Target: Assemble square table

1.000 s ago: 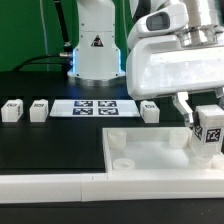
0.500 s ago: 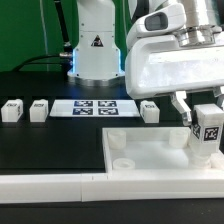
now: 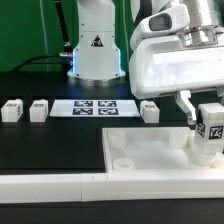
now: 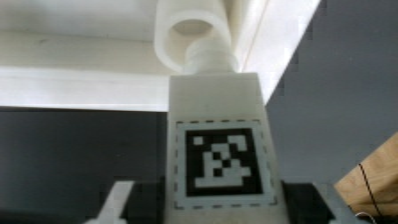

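Note:
The square tabletop [image 3: 150, 155] is a white tray with a raised rim and round corner sockets, lying at the front of the black table. My gripper [image 3: 205, 117] is shut on a white tagged leg block [image 3: 208, 133] and holds it upright over the tray's near corner on the exterior view's right. In the wrist view the held leg [image 4: 221, 130] points at a round socket [image 4: 192, 35] of the tabletop [image 4: 80, 70]. Three more leg blocks lie on the table: two [image 3: 12, 109] [image 3: 39, 109] at the exterior view's left, one [image 3: 150, 111] beside the marker board.
The marker board [image 3: 95, 108] lies flat at the middle back. A long white bar-shaped wall [image 3: 60, 186] runs along the front edge. The robot's base [image 3: 93, 45] stands behind.
The gripper with the leg block has moved slightly to the exterior view's right.

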Available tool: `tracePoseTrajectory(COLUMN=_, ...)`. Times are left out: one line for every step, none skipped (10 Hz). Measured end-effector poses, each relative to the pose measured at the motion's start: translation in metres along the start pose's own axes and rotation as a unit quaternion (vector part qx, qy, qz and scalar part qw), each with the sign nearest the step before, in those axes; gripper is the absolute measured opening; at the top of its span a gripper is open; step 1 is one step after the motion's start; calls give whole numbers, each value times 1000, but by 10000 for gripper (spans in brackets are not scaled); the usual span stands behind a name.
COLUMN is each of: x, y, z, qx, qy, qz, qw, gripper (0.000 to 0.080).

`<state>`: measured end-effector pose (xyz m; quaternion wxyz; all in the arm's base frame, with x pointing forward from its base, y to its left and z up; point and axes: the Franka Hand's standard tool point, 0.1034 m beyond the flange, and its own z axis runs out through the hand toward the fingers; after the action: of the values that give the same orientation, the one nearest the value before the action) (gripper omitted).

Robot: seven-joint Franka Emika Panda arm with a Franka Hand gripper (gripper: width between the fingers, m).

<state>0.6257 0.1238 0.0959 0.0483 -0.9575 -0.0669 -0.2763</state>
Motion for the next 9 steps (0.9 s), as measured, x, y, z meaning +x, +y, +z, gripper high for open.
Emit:
tracePoseTrajectory(x=0, y=0, z=-2, qx=0, qy=0, qz=0, qw=1000, gripper=291)
tracePoseTrajectory(x=-1, y=1, z=-3, qx=-1, qy=0, qz=-1, qw=1000, gripper=291)
tracePoseTrajectory(x=-2, y=3, z=-3, qx=-1, qy=-1, qz=-1, qw=1000, gripper=291)
tracePoseTrajectory(x=-4, y=5, z=-1, qx=-2, qy=-3, qz=-1, qw=1000, gripper=291)
tracePoseTrajectory(x=-6, y=7, z=1, qx=-3, qy=-5, qz=-2, qw=1000, gripper=291)
tracePoseTrajectory(x=-7, y=8, z=4, qx=-3, qy=-7, qz=-2, qw=1000, gripper=291)
tracePoseTrajectory(x=-9, y=7, z=6, qx=-3, qy=-8, qz=-2, qw=1000, gripper=291)
tracePoseTrajectory(x=-13, y=7, z=9, qx=-3, qy=-11, qz=-2, qw=1000, gripper=291)
tracePoseTrajectory(x=-13, y=7, z=11, qx=-3, qy=-6, qz=-2, qw=1000, gripper=291)
